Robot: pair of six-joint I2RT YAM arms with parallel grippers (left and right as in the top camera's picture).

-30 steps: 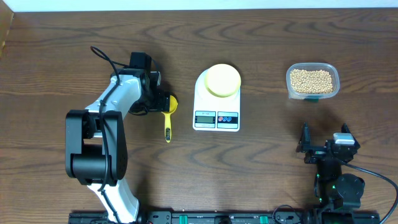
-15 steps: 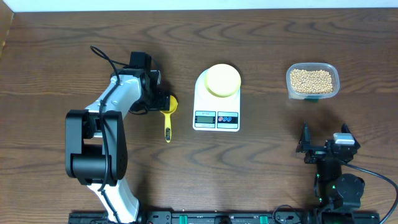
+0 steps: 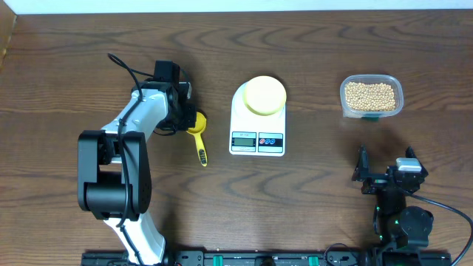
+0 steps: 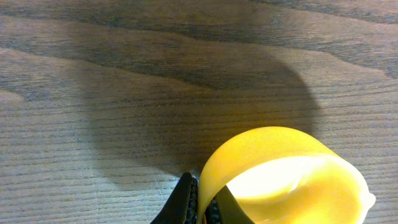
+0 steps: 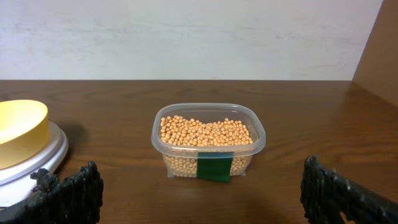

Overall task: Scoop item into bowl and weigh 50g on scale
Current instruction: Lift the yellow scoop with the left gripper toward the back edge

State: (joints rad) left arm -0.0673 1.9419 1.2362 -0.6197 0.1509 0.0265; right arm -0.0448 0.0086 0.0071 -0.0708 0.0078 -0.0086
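While the beans (image 3: 370, 94) fill the clear tub (image 3: 400, 96) at the tabletop's (image 3: 310, 207) far right, the pale yellow bowl (image 3: 264, 94) sits on the back half of the white scale (image 3: 257, 144); its inside is hard to read from above. Since a second ago the yellow scoop (image 3: 198, 133) has swung, its handle now slanting rightward, and the left claw (image 4: 202, 200) has clamped onto its cup wall. The left arm reaches forward, bent down over the scoop. The right claw (image 5: 202, 193) is held well above the table, wide open, facing the tub.

Right of the flat white digital scale (image 3: 257, 140) we found bare wooden table (image 3: 318, 148); left of it, a yellow plastic scoop (image 3: 199, 137) lay in the way.
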